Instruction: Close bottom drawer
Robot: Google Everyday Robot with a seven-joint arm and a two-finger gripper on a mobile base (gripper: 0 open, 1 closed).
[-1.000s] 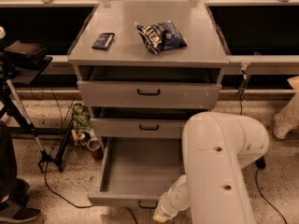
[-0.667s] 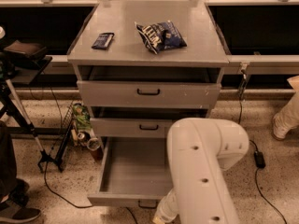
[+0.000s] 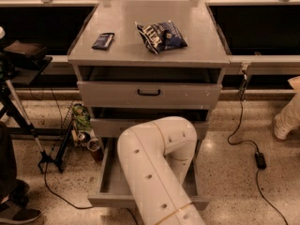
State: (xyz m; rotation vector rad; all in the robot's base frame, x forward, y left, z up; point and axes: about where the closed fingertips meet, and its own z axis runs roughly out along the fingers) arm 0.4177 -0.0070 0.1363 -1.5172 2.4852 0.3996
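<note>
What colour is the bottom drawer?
The bottom drawer is grey, in the camera view. The gripper is out of sight; only the white arm shows.

grey cabinet [image 3: 140, 55] with three drawers. bottom drawer [image 3: 110, 181] pulled well out, its low front panel near the frame bottom. white arm [image 3: 154, 172] bends over the drawer's middle and front; gripper hidden behind the arm. middle drawer [image 3: 110, 127] and top drawer [image 3: 187, 95] each slightly out. chip bag [image 3: 161, 35] and dark packet [image 3: 103, 41] lie apart on the cabinet top. black cable [image 3: 260, 160] on floor to the right
</note>
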